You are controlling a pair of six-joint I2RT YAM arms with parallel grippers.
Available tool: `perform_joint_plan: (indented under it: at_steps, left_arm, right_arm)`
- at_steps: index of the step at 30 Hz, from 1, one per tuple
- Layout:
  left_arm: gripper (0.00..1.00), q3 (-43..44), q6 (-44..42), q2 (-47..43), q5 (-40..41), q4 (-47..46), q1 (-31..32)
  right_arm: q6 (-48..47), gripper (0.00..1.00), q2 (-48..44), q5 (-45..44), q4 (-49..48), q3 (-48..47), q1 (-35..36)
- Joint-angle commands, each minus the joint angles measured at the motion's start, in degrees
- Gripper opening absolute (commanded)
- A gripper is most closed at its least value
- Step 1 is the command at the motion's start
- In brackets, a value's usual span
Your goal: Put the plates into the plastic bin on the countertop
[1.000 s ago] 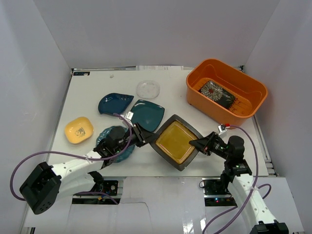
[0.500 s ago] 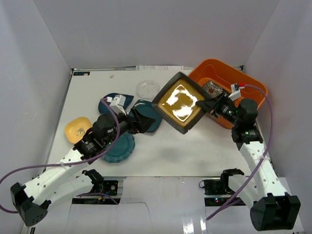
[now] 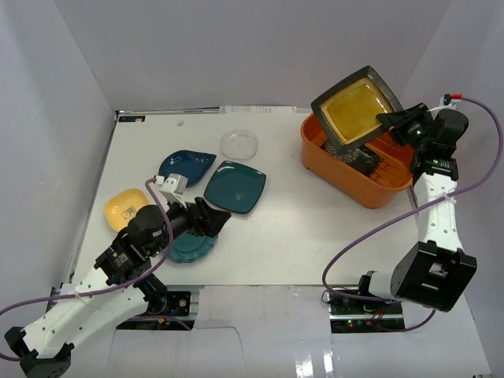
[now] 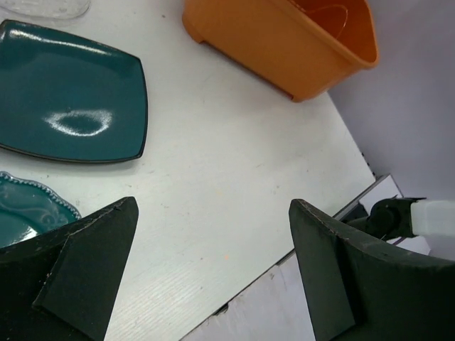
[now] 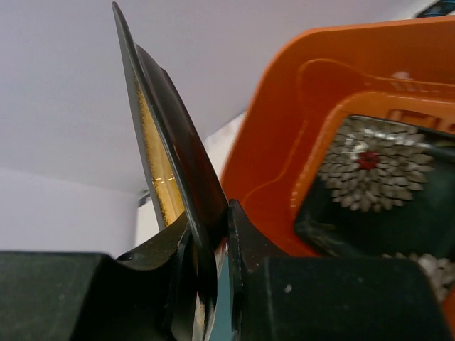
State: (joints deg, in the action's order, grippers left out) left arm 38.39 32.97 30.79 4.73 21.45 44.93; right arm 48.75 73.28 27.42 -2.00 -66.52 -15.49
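Bin [image 3: 370,195] back right on countertop [image 3: 315,228], one plate [image 3: 352,108] over it — other plates [image 3: 235,187] left

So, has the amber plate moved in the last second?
Yes. The amber plate moved up and right in the top view, ending over the orange bin.
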Motion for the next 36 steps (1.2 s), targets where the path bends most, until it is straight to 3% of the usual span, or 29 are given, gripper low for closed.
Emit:
perform_joint_plan:
  at_steps: [1, 13, 21, 31, 34, 36]
  left_arm:
    - [0.98, 0.2, -2.7, -1.1, -2.8, 1.3, 0.2]
    - [0.98, 0.5, -5.6, -2.8, -3.0, 3.2, 0.2]
    - [0.98, 0.5, -5.4, -1.7, -3.0, 3.1, 0.2]
    - [0.98, 0.5, -5.3, -0.9, -2.0, 3.1, 0.2]
    - [0.98, 0.6, -5.5, -0.6, -1.9, 3.1, 0.2]
    - [0.98, 0.6, -5.4, -0.4, -1.9, 3.1, 0.2]
  right_arm:
    - [-6.1, 0.08, 0.9, -6.4, 1.2, -6.0, -0.2]
    - [-7.6, 0.08, 14.4, -10.4, 1.2, -6.2, -1.5]
    - [-9.0, 0.08, 17.8, -12.0, 1.2, 0.0, -1.7]
    - [-11.3, 0.09, 23.0, -12.5, 5.7, -0.1, -1.9]
    - [-13.1, 0.35, 23.0, -15.3, 8.3, 0.5, -1.9]
    - [-15.2, 0.69, 22.5, -17.6, 10.5, 0.4, -1.9]
